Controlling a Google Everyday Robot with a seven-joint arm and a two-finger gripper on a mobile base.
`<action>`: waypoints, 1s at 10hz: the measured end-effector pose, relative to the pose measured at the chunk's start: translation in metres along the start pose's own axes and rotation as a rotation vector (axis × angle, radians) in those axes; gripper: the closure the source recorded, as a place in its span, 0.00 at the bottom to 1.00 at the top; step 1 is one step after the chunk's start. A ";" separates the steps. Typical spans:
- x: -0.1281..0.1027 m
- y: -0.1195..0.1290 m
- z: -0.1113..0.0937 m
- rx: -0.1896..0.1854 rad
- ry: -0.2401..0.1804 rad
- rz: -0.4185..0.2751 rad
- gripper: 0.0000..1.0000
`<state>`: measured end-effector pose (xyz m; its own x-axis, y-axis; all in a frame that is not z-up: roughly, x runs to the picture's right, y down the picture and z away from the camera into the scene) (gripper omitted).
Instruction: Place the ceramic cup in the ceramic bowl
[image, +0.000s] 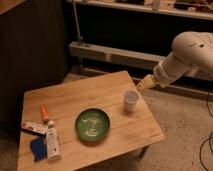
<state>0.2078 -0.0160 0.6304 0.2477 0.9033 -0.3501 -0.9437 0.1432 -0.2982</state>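
Note:
The ceramic cup (130, 100), small, white and handleless, stands upright on the wooden table (95, 97) near its right edge. The ceramic bowl (92, 124), dark green with a lighter mottled centre, sits to the cup's left, nearer the table's front, a little apart from it. My gripper (143, 83) is at the end of the white arm (192, 52), well above and to the right of the cup, over the table's right edge, not touching the cup.
At the table's front left lie a white tube with a printed label (52, 142), a blue object (37, 148), an orange item (46, 113) and a small red-and-white pack (34, 128). A grey shelf rail (107, 52) runs behind the table. A cable (207, 145) lies on the floor at right.

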 end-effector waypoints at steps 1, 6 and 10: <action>0.000 0.000 0.000 0.000 0.000 0.000 0.26; 0.000 0.000 0.000 0.000 0.000 0.000 0.26; -0.022 0.016 -0.004 0.026 -0.070 0.015 0.26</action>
<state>0.1881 -0.0355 0.6302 0.2186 0.9313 -0.2913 -0.9528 0.1392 -0.2700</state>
